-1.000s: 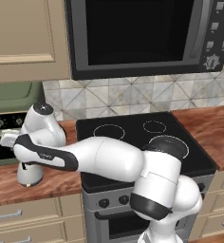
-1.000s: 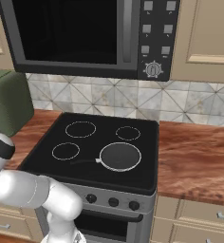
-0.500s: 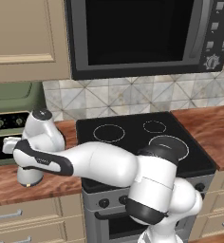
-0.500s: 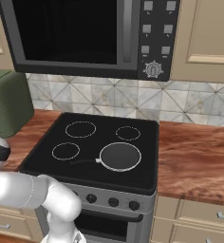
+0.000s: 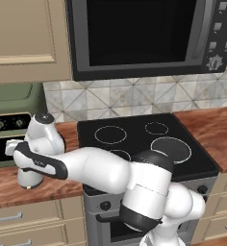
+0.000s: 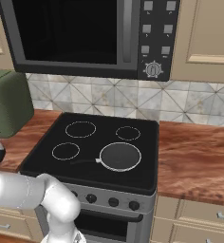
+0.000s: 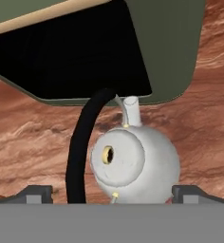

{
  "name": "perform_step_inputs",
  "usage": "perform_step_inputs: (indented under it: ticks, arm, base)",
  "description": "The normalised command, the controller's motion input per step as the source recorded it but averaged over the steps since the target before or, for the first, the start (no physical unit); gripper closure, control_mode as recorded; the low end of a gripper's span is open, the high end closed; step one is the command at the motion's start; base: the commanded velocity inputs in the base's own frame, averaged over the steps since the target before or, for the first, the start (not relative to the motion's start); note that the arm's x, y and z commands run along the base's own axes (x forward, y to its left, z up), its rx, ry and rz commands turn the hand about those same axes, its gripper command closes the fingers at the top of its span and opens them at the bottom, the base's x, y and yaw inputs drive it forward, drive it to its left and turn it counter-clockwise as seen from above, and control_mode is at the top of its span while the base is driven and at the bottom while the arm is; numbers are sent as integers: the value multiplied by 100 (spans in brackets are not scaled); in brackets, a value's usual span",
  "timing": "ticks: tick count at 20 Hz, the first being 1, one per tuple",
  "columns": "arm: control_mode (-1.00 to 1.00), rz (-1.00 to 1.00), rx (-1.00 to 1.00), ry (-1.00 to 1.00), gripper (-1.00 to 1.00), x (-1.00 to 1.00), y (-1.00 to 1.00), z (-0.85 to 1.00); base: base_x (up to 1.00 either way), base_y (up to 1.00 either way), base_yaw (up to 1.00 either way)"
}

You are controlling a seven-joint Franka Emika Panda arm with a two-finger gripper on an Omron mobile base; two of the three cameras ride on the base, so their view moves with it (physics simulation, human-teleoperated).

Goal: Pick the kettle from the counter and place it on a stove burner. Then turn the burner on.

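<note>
Both jaws flank kettle (image 7: 135,161), green oven (image 7: 166,52) edge just beyond.

In the hand view, the kettle (image 7: 133,166) is cut off along its lower edge, and the foot of its black handle (image 7: 83,147) is cut off likewise. The gripper (image 7: 111,193) shows only two finger tips, so contact cannot be judged. The green oven (image 7: 99,47) runs off the top edge. In the left base view, the arm (image 5: 77,166) hides the upper part of the kettle.
</note>
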Motion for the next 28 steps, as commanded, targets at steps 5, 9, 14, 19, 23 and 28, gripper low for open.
perform_step_inputs:
  ticks: [5,9,14,19,23,28]
  arm:
    - [-100,0,0,0,100,21,9,-5]
    - [-100,0,0,0,100,1,1,0]
    - [-100,0,0,0,100,0,0,0]
    - [-100,0,0,0,100,-3,0,11]
    - [-100,0,0,0,100,-43,-21,16]
    - [-100,-5,0,0,100,-68,-55,2]
  base:
    - [0,0,0]
    - [0,0,0]
    - [0,0,0]
    - [0,0,0]
    - [0,0,0]
    - [0,0,0]
